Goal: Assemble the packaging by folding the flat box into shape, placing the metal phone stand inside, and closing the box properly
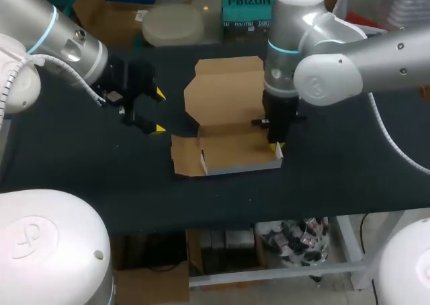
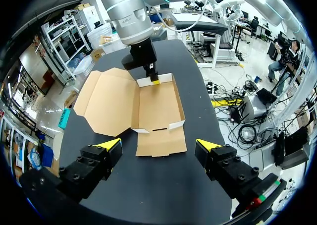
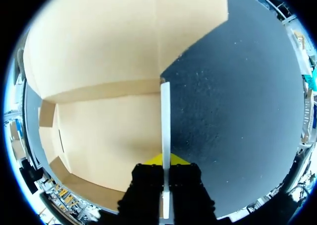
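Head view: right end effector (image 1: pixel 275 148) clamps box (image 1: pixel 232 152) side wall.

This is a robotics lab or test workshop, not a home or a shop. Two silver-grey jointed robot arms, the left arm (image 1: pixel 64 39) and the right arm (image 1: pixel 376 56), lean over one black-topped desk (image 1: pixel 80 170) on a white metal frame. Each arm has a light-blue ring (image 1: pixel 285 50) at a joint. A pale cable hose (image 1: pixel 388 136) hangs in the open along the right arm. The left arm ends in black fingers (image 2: pixel 111 144) with bright yellow tips. On the desk lies a half-folded brown cardboard box (image 1: pixel 228 97), its flaps spread flat and the right arm set at one wall.
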